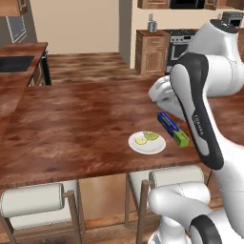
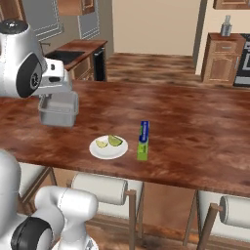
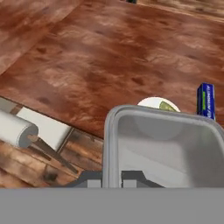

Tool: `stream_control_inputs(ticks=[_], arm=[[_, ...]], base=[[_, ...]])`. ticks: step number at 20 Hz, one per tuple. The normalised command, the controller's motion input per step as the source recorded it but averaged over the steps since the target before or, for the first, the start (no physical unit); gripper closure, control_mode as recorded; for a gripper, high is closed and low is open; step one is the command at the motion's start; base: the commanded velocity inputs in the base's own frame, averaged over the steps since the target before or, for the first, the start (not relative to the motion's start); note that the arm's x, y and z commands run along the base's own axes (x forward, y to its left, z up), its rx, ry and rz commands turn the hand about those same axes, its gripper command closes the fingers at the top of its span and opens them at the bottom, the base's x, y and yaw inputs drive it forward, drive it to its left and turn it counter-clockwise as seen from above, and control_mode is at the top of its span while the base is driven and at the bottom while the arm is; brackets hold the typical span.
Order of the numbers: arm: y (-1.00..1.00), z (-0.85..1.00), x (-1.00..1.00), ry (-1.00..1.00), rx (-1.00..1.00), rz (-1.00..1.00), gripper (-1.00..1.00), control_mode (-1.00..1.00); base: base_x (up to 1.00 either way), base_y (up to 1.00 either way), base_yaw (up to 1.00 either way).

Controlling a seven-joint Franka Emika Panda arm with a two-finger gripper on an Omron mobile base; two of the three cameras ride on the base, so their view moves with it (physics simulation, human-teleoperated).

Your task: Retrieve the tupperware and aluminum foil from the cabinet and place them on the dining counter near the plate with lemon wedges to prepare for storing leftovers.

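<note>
My gripper (image 2: 51,97) is shut on the rim of the grey translucent tupperware (image 2: 58,110), which hangs in the air above the front part of the dining counter (image 2: 195,122), left of the plate. In the hand view the tupperware (image 3: 166,148) sits right in front of the fingertips (image 3: 94,180), open side toward the camera. The white plate (image 2: 105,153) with lemon wedges (image 2: 115,141) rests near the counter's front edge. The blue aluminum foil (image 2: 143,140) carton lies just right of the plate, its green end toward the front. Wooden cabinets are in view.
Stools with white cushions (image 1: 31,200) stand under the counter's front edge (image 2: 100,188). A sink (image 1: 14,62) is set in the side worktop at the left. A stove (image 1: 181,43) and low wooden units (image 2: 222,56) line the far wall.
</note>
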Motion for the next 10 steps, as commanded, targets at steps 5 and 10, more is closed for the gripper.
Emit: stream_control_inputs(ticks=[5, 10], arm=[[0.32, -0.29, 0.32, -0.10, 0.00, -0.16, 1.00, -1.00], [0.29, -0.59, 0.31, 0.00, 0.00, -0.01, 1.00, -1.00]], base=[[0.00, 0.00, 0.00], [0.00, 0.00, 0.00]])
